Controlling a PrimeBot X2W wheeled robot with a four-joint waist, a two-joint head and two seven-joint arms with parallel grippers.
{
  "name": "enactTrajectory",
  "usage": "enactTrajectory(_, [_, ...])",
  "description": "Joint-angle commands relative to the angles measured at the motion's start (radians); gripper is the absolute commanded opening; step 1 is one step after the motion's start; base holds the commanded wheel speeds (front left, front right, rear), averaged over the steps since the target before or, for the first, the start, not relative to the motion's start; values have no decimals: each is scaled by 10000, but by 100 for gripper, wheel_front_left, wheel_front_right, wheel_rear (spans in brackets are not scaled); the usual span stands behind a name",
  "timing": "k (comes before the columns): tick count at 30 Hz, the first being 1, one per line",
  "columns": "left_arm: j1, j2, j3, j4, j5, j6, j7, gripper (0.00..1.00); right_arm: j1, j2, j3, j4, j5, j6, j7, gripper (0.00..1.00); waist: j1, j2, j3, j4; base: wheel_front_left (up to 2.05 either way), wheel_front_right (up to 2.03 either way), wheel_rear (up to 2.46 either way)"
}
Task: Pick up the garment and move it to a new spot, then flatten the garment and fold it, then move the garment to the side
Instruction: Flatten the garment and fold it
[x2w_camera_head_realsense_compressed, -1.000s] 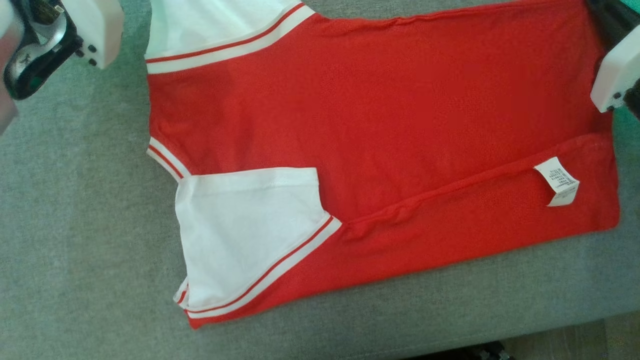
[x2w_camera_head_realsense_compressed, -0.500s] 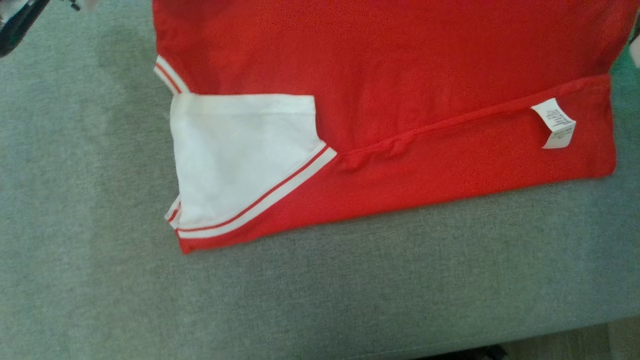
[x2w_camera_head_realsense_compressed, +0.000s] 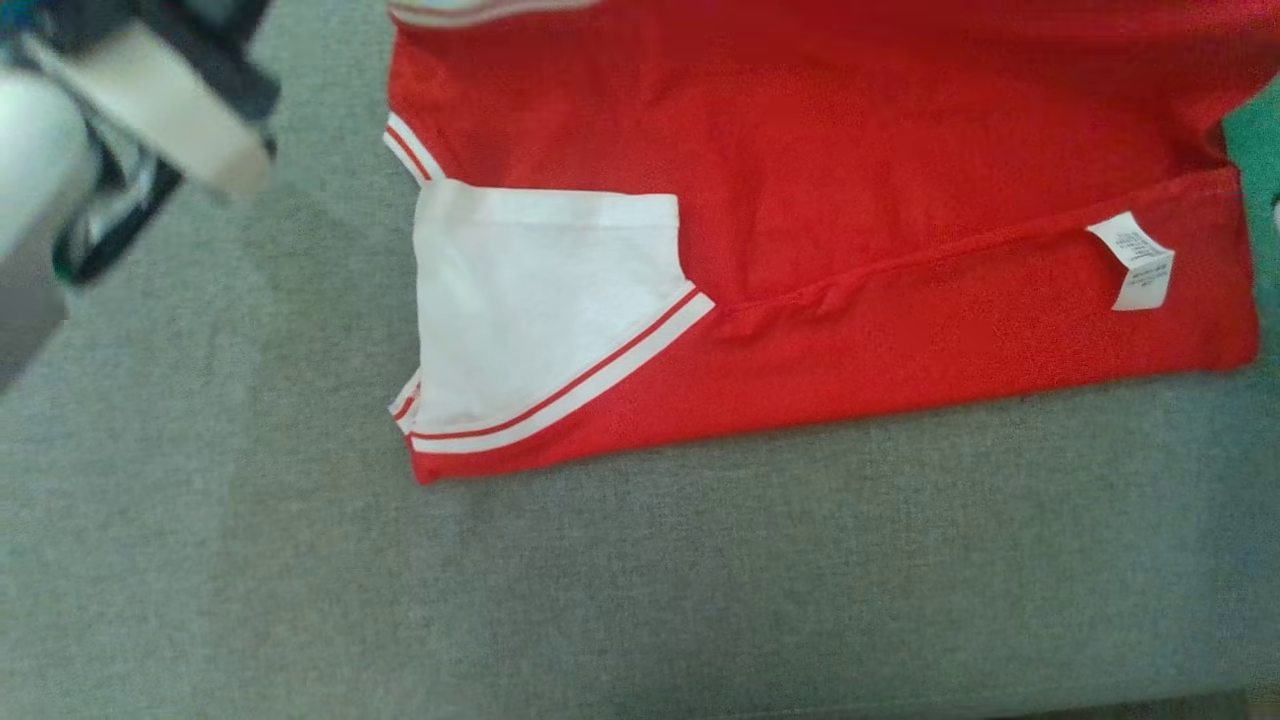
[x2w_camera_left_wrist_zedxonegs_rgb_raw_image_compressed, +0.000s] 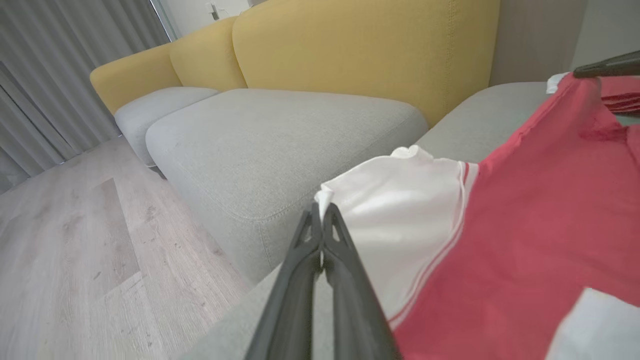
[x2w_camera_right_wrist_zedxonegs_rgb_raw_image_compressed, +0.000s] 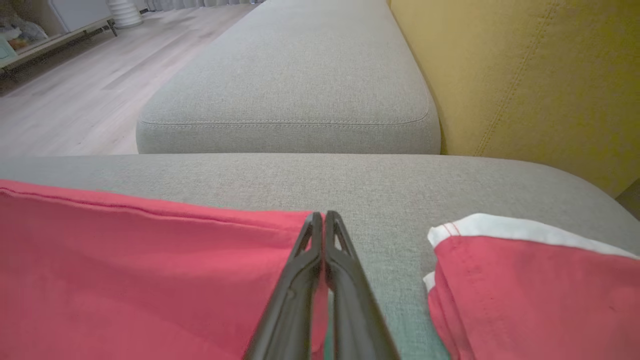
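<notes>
Red shirt (x2w_camera_head_realsense_compressed: 820, 140) with white sleeves lies partly folded across the far part of the grey cushion (x2w_camera_head_realsense_compressed: 640, 600). Its folded-over lower strip runs toward the cushion's right edge with the white label (x2w_camera_head_realsense_compressed: 1135, 262) face up, and the cushion's near strip is bare. Left gripper (x2w_camera_left_wrist_zedxonegs_rgb_raw_image_compressed: 322, 212): fingers pressed together, pinching the rim of the white sleeve (x2w_camera_left_wrist_zedxonegs_rgb_raw_image_compressed: 400, 215) near the cushion's left edge. Right gripper (x2w_camera_right_wrist_zedxonegs_rgb_raw_image_compressed: 324, 217): fingers closed tight on the corner of the red hem, with the yellow sofa back (x2w_camera_right_wrist_zedxonegs_rgb_raw_image_compressed: 525, 75) beyond.
</notes>
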Motion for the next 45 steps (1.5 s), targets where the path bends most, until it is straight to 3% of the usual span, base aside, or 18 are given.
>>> enactTrajectory(1, [71,683,411,-491,-6,260,-125,0,473,-357,-202,-491,48,19,-80,0,0,0,-165,96,0,0,0])
enactTrajectory(9, [2199,1668,247,-3010,-144,1447,-359,0,2473,-270,-1258,-1499,-266,19,108,0,0,0,-630,426,0,0,0])
enactTrajectory(16, [3793,2026,92,-4369,-91,2303,-433,0,3990,14,-2190,-2125,-579,19,392,0,0,0,-856,694,0,0,0])
enactTrajectory(21, [4538,1922,56,-4765,-36,2674,-487,0,4873,298,-2778,-2663,-758,19,614,0,0,0,-926,838,0,0,0])
enactTrajectory(29, [5482,1152,180,-4545,-163,2812,-536,0,5615,757,-3218,-3102,-1096,19,933,0,0,0,-917,915,0,0,0])
enactTrajectory(30, [5607,1027,242,-4485,-156,2850,-540,12,5633,825,-3222,-3103,-1137,19,956,0,0,0,-917,912,0,0,0])
enactTrajectory(31, [5761,871,352,-4427,-182,2902,-543,42,5645,892,-3231,-3098,-1178,19,960,0,0,0,-918,915,0,0,0])
enactTrajectory(32, [5933,713,467,-4350,-211,2946,-544,92,5663,957,-3246,-3082,-1226,19,947,31,0,0,-922,920,0,0,0])
enactTrajectory(33, [6071,546,605,-4281,-126,3007,-545,100,5691,1012,-3266,-3059,-1286,19,923,89,0,0,-927,931,0,0,0])
enactTrajectory(34, [6238,353,811,-4209,-50,3092,-546,100,5712,1078,-3356,-3026,-1387,19,845,100,0,0,-937,943,0,0,0])
enactTrajectory(35, [6238,353,811,-4209,-50,3092,-546,100,5712,1078,-3356,-3026,-1387,19,845,100,0,0,-937,943,0,0,0])
enactTrajectory(39, [7095,-506,1935,-3950,633,3643,-547,100,5938,1674,-3815,-2992,-1613,19,337,100,0,0,-1107,1024,0,0,0])
enactTrajectory(44, [8639,-1794,3927,-3914,1963,4408,-548,100,6365,2609,-4265,-3126,-1785,19,-389,100,0,0,-1489,1149,0,0,0])
enactTrajectory(45, [9291,-2297,4819,-3983,2612,4627,-548,100,6451,2910,-4324,-3081,-1800,19,-596,100,0,0,-1684,1186,0,0,0])
